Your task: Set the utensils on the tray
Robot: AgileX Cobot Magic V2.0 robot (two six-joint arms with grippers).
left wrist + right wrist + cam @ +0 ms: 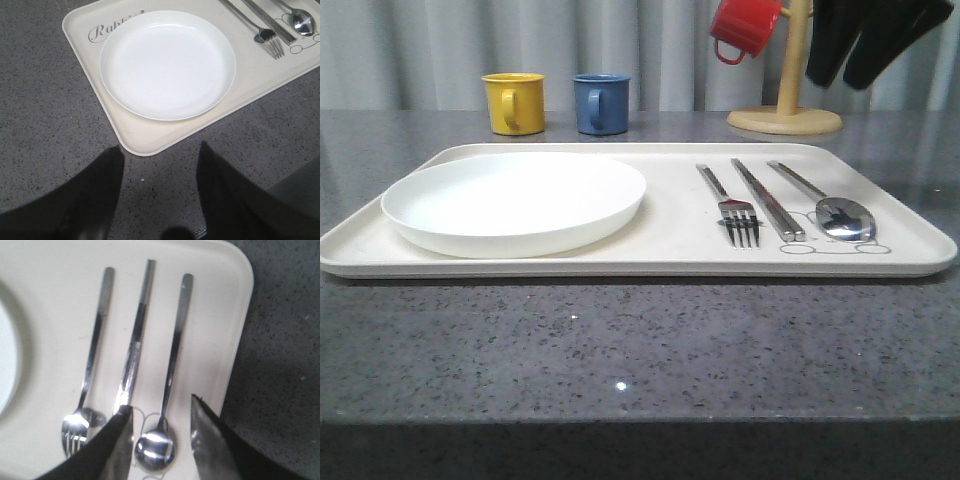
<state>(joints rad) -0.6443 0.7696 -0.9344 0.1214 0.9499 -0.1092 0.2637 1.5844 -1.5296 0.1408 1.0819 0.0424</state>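
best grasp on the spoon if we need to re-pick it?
Grip the spoon mid-handle, coming straight down, fingers closing across its width. It lies flat on the tray, so only the narrow handle's edges offer purchase. The chopsticks lie close alongside, so finger clearance looks tight.

mugs [513, 102] 3 | plate [515, 200] 1 | fork [738, 215] 1 | spoon [844, 216] 1 | chopsticks [768, 200] 1 pair | tray [670, 235] 1

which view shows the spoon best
The right wrist view: the spoon runs its whole length up close, bowl lying between the right pincer fingers. The front view shows it whole but small and foreshortened, on the tray right of the chopsticks. The left wrist view catches its bowl and part of the handle at the frame edge.
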